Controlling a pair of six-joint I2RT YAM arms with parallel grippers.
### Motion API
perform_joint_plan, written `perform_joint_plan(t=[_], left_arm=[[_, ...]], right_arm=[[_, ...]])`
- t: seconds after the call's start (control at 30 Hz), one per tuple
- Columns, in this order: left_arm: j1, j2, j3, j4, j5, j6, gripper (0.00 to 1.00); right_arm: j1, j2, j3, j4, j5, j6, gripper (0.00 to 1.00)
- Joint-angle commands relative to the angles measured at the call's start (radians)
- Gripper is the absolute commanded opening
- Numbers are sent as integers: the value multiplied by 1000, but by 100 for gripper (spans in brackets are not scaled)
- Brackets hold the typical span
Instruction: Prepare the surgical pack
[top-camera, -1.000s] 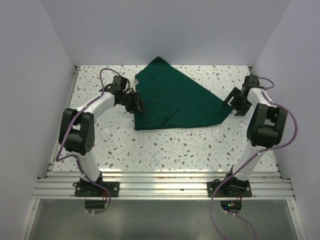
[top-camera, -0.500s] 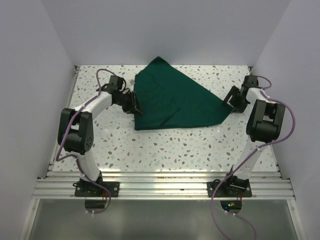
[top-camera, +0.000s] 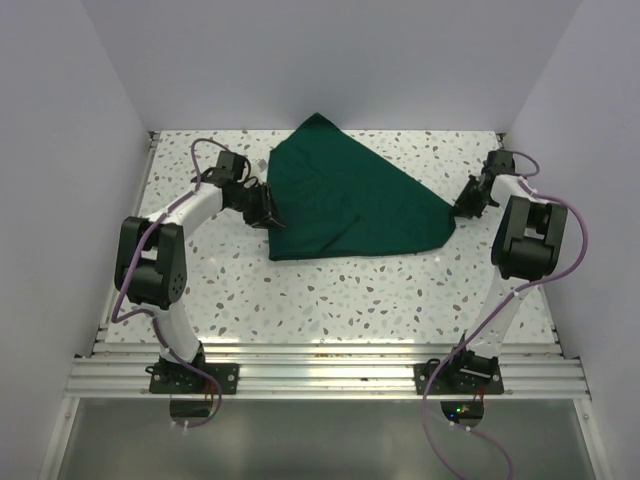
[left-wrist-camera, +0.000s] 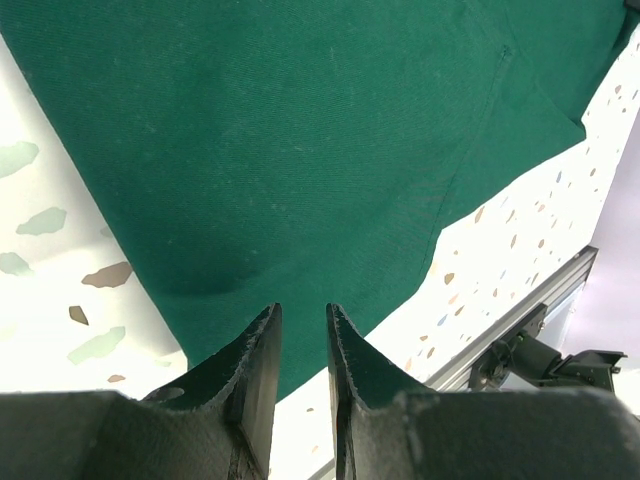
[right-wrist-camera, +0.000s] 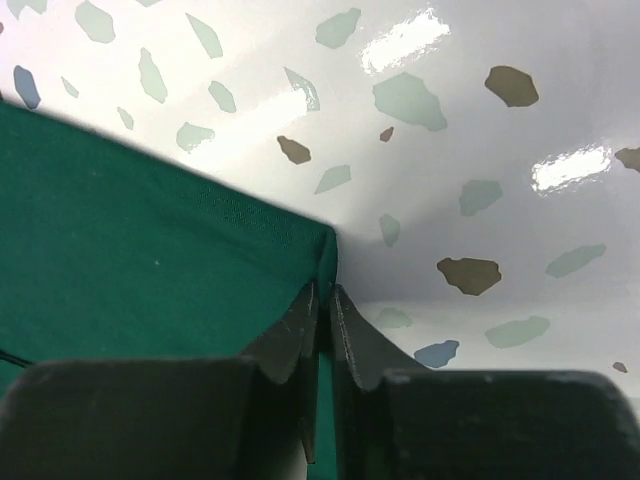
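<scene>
- Surgical pack: dark green cloth, folded to a rough triangle. It lies flat on the far middle of the speckled table, with one point toward the back wall and one toward the right.
- Right gripper: jaws drawn almost together on the pack's right-hand corner, with only a thin strip of hem between them.
- Left gripper: jaws narrowly apart above the pack's near-left corner, with the gap empty. It hovers over the cloth, with no bite yet.
- Hazard, right side: the hold is at the very tip of the corner, so a lift or pull would likely strip the hem out.
- Hazard, layers: the right pinch may have caught only the upper ply, in which case the fold would peel open rather than travel as one piece.
- Hazard, both arms: once both grip, unequal pulls would skew or bunch the cloth and drag it across the table.
- Top view only: whole outline of the pack, both arms and their spacing. Jaw gaps are unreadable there.
- Right wrist view only: how little cloth is gripped at the corner.
- Left wrist view only: cloth lying flat below the fingers, and the metal rail at the table's edge beyond.
</scene>
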Motion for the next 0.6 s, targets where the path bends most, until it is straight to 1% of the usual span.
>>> perform_joint_plan(t=[0.0, 0.07, 0.13, 0.17, 0.27, 0.3, 0.37, 0.4, 0.47, 0.5, 0.57], left_arm=[[10, -53, -1, -2, 14, -3, 28], [13, -54, 10, -18, -9, -1, 29], [25, -54, 19, -30, -29, 0, 29], [33, -57, 21, -39, -46, -1, 29], [71, -66, 9, -42, -57, -9, 29], [82, -71, -8, -42, -59, -12, 29], [116, -85, -27, -39, -80, -18, 29], [126, -89, -48, -41, -86, -20, 29], [154, -91, -73, -36, -100, -24, 29], [160, -88, -98, -30, -98, -24, 29], [166, -68, -119, -15, -95, -21, 29]], right_arm=[[12, -14, -14, -37, -29, 4, 6], [25, -58, -8, -69, -8, 16, 0], [49, -98, -17, -77, -5, 30, 0], [61, -145, -23, -77, -5, 40, 0], [133, -225, -29, -86, -5, 67, 0], [187, -241, -14, -89, -8, 74, 0], [235, -267, 14, -88, -32, 100, 0], [323, -266, 61, -88, -40, 111, 0], [395, -253, 132, -101, -52, 125, 0], [466, -224, 217, -113, -54, 128, 0], [526, -181, 308, -147, -73, 139, 0]])
